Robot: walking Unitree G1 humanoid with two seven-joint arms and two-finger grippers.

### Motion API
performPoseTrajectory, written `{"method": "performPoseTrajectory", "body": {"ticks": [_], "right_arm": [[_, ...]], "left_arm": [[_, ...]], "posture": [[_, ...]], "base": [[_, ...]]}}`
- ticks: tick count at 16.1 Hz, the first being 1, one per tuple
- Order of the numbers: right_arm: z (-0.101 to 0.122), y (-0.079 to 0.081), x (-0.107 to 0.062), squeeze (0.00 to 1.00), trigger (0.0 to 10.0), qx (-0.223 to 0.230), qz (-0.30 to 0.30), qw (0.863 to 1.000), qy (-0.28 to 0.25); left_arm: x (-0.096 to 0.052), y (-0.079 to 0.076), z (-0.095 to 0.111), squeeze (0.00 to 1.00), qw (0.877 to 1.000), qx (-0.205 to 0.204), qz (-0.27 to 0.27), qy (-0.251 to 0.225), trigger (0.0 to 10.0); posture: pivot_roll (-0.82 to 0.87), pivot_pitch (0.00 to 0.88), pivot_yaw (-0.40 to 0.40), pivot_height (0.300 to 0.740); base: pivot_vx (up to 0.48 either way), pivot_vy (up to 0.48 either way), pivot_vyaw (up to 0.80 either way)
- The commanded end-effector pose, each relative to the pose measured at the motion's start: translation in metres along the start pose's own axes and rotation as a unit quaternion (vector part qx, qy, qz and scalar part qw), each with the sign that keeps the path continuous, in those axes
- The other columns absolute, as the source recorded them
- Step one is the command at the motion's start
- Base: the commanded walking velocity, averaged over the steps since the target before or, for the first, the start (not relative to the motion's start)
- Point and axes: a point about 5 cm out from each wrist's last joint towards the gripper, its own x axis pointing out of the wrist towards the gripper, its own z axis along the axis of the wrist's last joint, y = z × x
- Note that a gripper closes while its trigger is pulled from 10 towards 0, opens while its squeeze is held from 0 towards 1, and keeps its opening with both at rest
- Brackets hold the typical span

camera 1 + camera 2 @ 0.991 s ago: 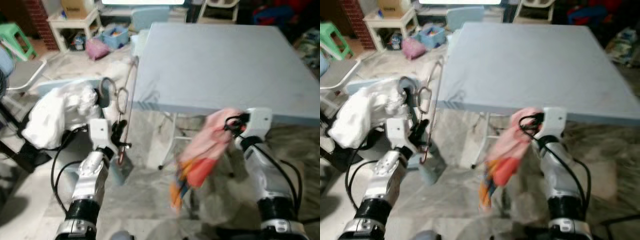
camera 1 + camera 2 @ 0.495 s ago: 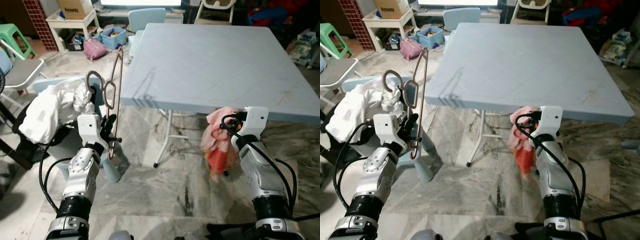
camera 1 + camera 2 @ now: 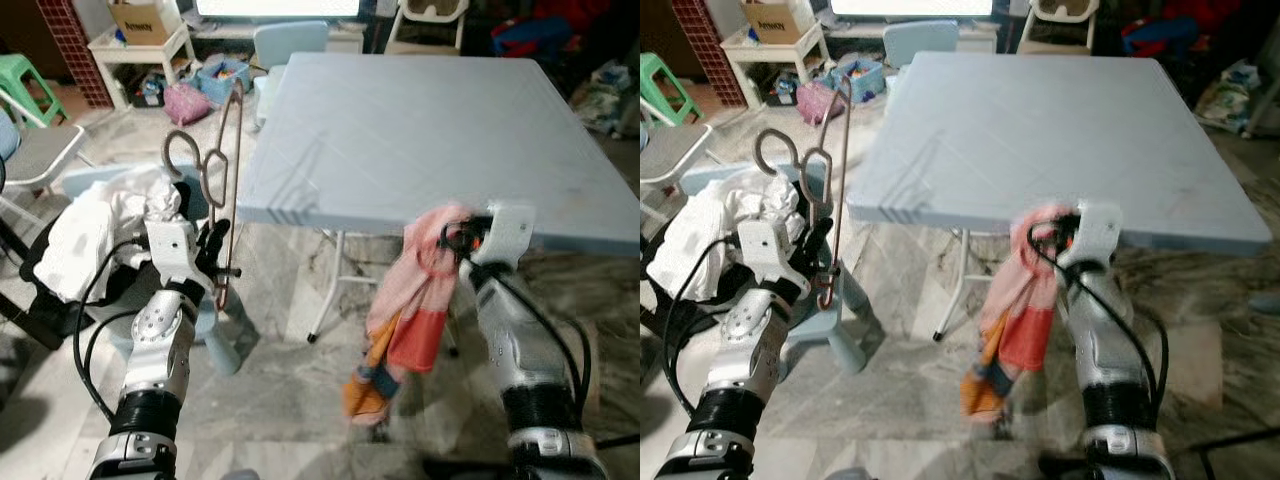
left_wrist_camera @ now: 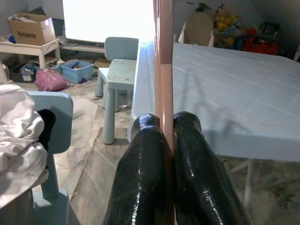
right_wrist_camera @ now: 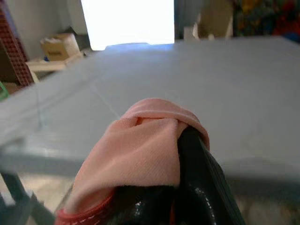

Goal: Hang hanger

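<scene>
A lived-in home, cluttered like a family room: marble-patterned floor tiles (image 3: 300,400), a pale blue folding tabletop (image 3: 430,120), small children's chairs (image 4: 119,61), a green plastic stool (image 3: 25,75), a cardboard box (image 3: 140,18) on a low white shelf, and white laundry (image 3: 95,225) heaped on a chair.

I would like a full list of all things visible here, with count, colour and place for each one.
Thin metal clothes hanger: one, copper-pink, upright in left tool, left of table.
Pink-and-orange cloth garment: one, draped over right tool, hanging before table edge.
Square plastic table: one, pale blue, centre.
White crumpled laundry: one pile, on a light blue child chair at left.
Cardboard box: one, brown, far left on white shelf.
Green stool: one, far left.
Left tool: black, shut on hanger.
Right tool: black, under garment.
</scene>
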Motion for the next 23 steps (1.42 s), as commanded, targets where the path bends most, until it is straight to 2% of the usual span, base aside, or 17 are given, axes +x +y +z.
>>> {"method": "performPoseTrajectory", "body": {"ticks": [1,5,23], "right_arm": [[0.020,0.008,0.006,0.00,10.0,-0.015,0.019,0.999,-0.040],[0.022,0.016,0.006,0.00,10.0,-0.029,0.037,0.998,-0.047],[0.032,0.020,0.013,0.00,10.0,-0.036,0.041,0.996,-0.065]], "left_arm": [[0.005,0.000,0.013,0.00,1.000,0.005,-0.003,-0.025,10.0],[0.005,0.000,0.013,0.00,1.000,0.004,-0.003,-0.026,10.0],[0.005,-0.004,0.010,0.00,1.000,0.004,-0.009,-0.021,10.0]], "posture": [[-0.04,0.000,0.016,0.740],[-0.05,0.000,0.011,0.740],[-0.04,0.000,0.005,0.740]], "base": [[0.390,0.000,0.00],[0.428,0.000,0.00],[0.432,0.000,0.00]]}}
